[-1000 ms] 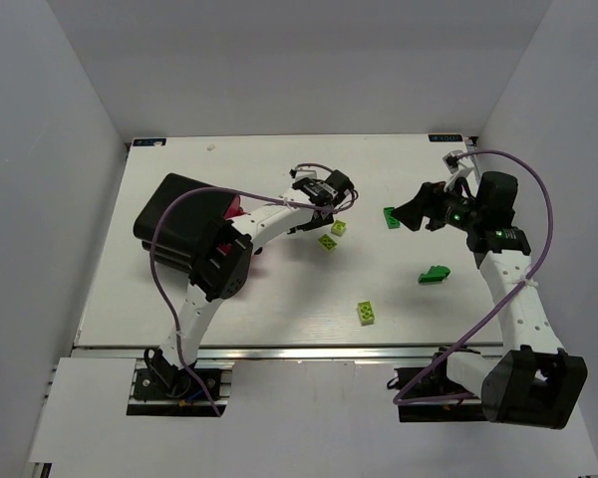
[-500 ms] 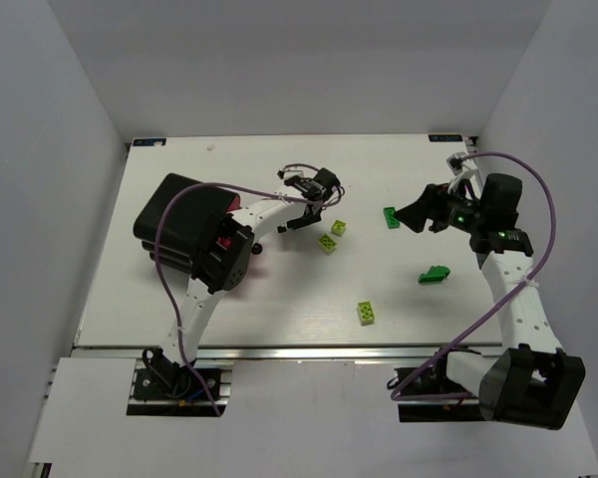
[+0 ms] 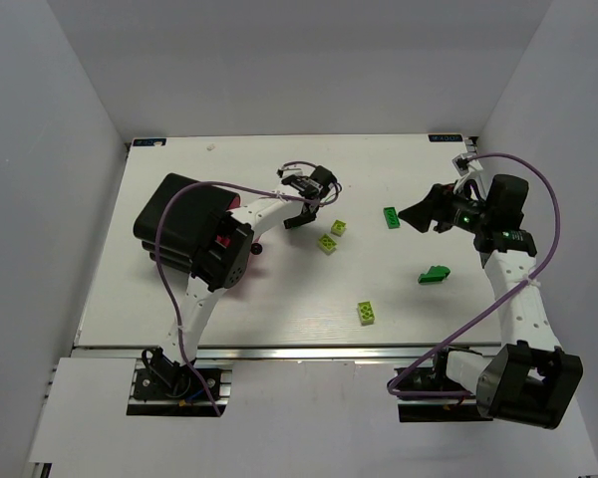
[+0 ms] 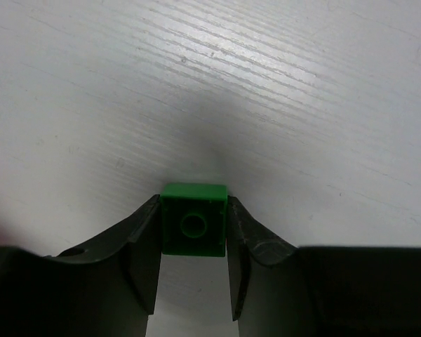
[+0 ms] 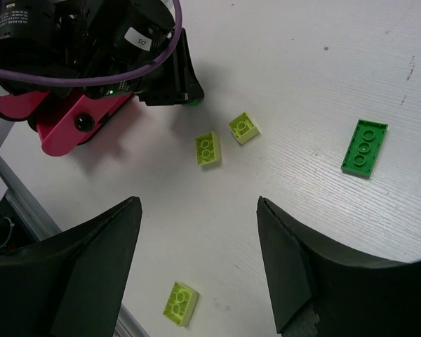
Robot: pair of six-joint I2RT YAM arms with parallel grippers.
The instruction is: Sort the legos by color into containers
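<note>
Top external view, starting at the arm bases: a lime yellow-green studded brick (image 3: 367, 313) lies loose on the white table (image 3: 179, 309). Farther out to the right lies a dark green brick (image 3: 435, 273). Beyond them a pair of lime bricks (image 3: 327, 242) sits close together. A flat bright green plate (image 3: 389, 216) lies just ahead of the right gripper (image 5: 196, 205), whose fingers stand wide apart with nothing between them.

Near the lime pair, the left gripper (image 4: 194, 210) is down at the table. Its fingers (image 4: 144, 242) press either side of a small green two-by-two brick (image 4: 194, 228).

At far left stands the black rounded cabinet (image 3: 174, 214) with magenta-pink drawers (image 5: 70, 126); what they hold is hidden.

I judge the sorting unfinished: five bricks are loose and one is only grasped. No red brick is in sight.

A white sticker (image 5: 137, 38) on the left arm and the small tags (image 3: 148, 141) at the table's far corners carry print too small to read.
</note>
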